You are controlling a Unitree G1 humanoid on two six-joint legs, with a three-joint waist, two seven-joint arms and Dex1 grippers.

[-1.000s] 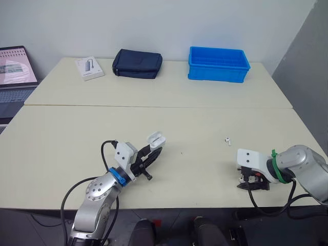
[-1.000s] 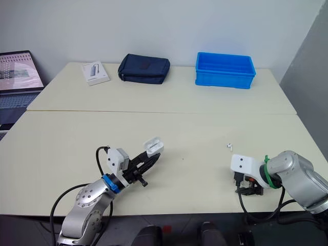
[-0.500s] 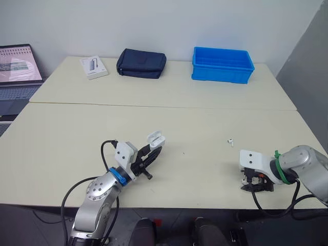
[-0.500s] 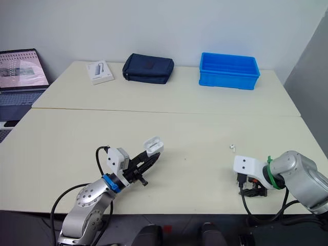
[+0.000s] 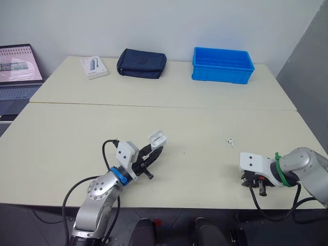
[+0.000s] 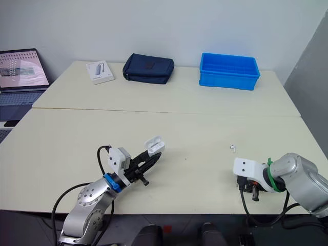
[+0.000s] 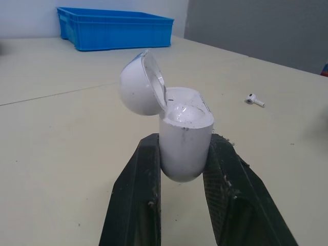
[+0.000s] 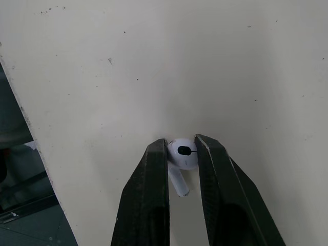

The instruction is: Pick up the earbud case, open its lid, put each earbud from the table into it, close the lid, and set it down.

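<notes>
Case (image 7: pixel 185 138) clamped in left gripper (image 5: pixel 151 155) above table (image 5: pixel 77 133), lid open. Right gripper (image 8: pixel 181 146) pinches earbud (image 8: pixel 183 155) near table's front edge. Second earbud (image 5: pixel 231 140) lies loose. Remaining, by my read: both insertions, closing, set-down.

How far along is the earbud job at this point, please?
Done: the left hand holds the earbud case, lid open. In hand: the right hand grips one earbud. Left: insert it, fetch the second earbud on the table, close, set down.
</notes>
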